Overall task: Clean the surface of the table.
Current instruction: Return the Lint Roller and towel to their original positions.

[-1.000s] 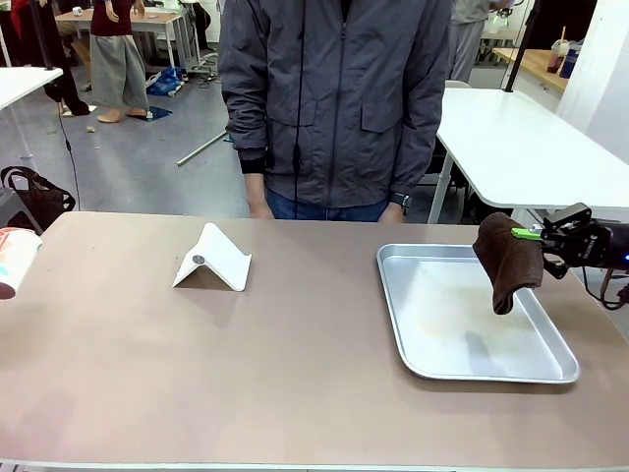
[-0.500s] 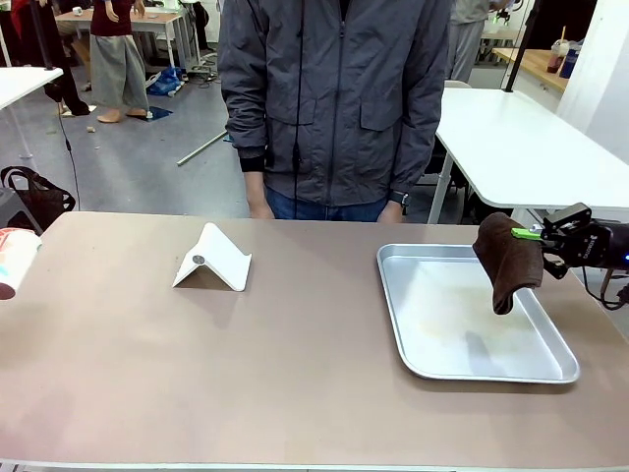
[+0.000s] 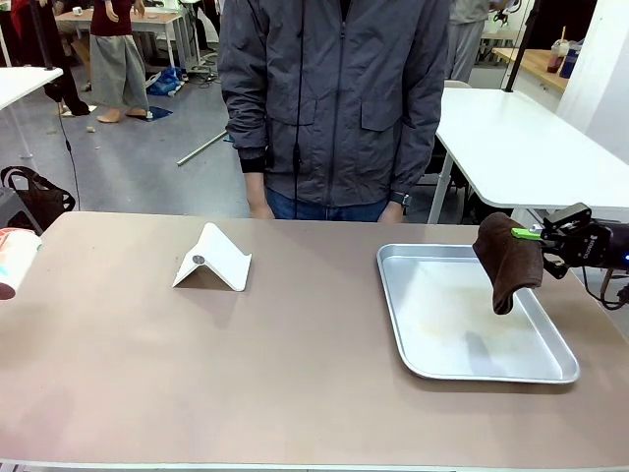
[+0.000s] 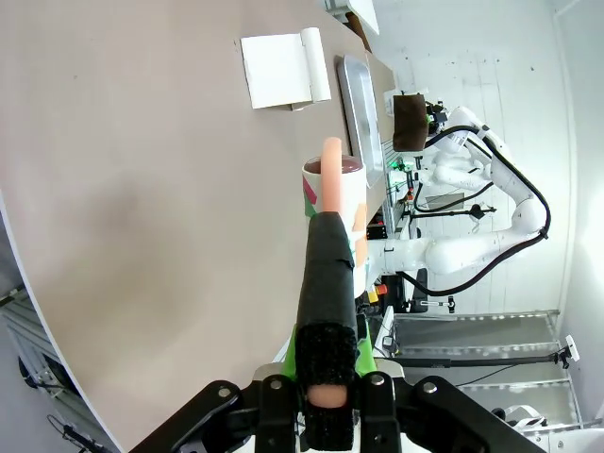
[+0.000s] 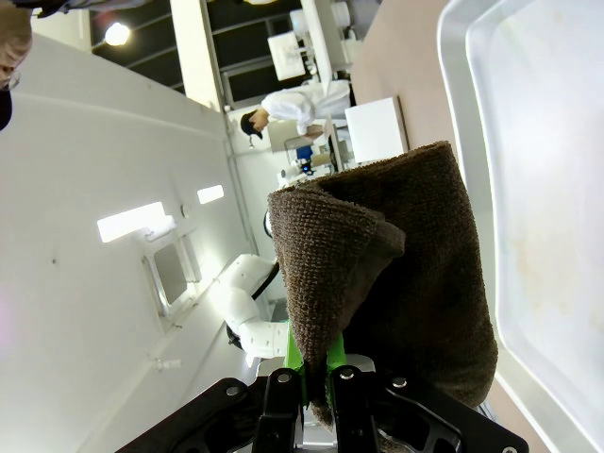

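Nothing is moving between the earlier frames and now: both arms are holding position. Right tool (image 3: 539,235) is clamping a brown cloth (image 3: 508,259), which is hanging folded above the far right part of a silver tray (image 3: 432,369). Left tool (image 4: 326,236) is staying clenched on the black handle of a white patterned object, held sideways at the left edge of the bench (image 3: 246,364).

Risks, as judgement: the cloth is gripped by one fold only and could be slipping free during a wipe; a low sweep could be catching the tray rim; the white folded stand (image 3: 213,260) in the middle could be getting knocked.

Right arm is reaching in level from the right, with its tool pointing left.
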`<state>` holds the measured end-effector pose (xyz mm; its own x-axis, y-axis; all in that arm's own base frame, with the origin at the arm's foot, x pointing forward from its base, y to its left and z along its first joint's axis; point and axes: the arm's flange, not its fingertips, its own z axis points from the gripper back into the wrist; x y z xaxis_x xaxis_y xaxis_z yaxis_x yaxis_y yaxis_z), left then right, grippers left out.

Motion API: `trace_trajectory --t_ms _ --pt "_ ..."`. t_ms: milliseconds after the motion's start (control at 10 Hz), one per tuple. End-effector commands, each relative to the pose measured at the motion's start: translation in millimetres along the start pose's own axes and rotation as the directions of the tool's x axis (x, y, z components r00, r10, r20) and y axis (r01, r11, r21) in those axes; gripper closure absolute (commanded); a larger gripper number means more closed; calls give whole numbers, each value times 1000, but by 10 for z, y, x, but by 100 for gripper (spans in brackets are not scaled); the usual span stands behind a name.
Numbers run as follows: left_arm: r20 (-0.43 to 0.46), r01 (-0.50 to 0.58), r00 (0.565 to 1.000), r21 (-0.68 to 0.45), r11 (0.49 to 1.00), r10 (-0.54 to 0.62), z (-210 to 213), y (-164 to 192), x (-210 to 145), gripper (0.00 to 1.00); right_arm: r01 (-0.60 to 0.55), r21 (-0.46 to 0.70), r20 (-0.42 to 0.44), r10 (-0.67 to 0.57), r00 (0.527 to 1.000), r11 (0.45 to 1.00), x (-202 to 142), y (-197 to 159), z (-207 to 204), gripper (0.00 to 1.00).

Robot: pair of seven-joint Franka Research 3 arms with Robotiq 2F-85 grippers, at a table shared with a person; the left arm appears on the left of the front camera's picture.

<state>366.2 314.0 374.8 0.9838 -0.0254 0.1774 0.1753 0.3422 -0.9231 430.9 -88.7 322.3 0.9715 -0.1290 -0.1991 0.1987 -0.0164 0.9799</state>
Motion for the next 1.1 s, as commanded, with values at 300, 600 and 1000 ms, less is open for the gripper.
trace_trajectory --t_ms 300,600,1000 --pt "-101 -4 995 54 999 10 -537 -583 498 78 -151 -38 42 152 987 988 84 383 -598 91" --pt "-165 85 984 96 992 -68 -1154 -1345 746 78 -147 -3 46 147 988 989 296 537 -1290 91" --pt "-122 128 987 232 964 -102 -2130 -2082 925 78 -109 -17 -91 107 990 994 403 499 -2644 91"
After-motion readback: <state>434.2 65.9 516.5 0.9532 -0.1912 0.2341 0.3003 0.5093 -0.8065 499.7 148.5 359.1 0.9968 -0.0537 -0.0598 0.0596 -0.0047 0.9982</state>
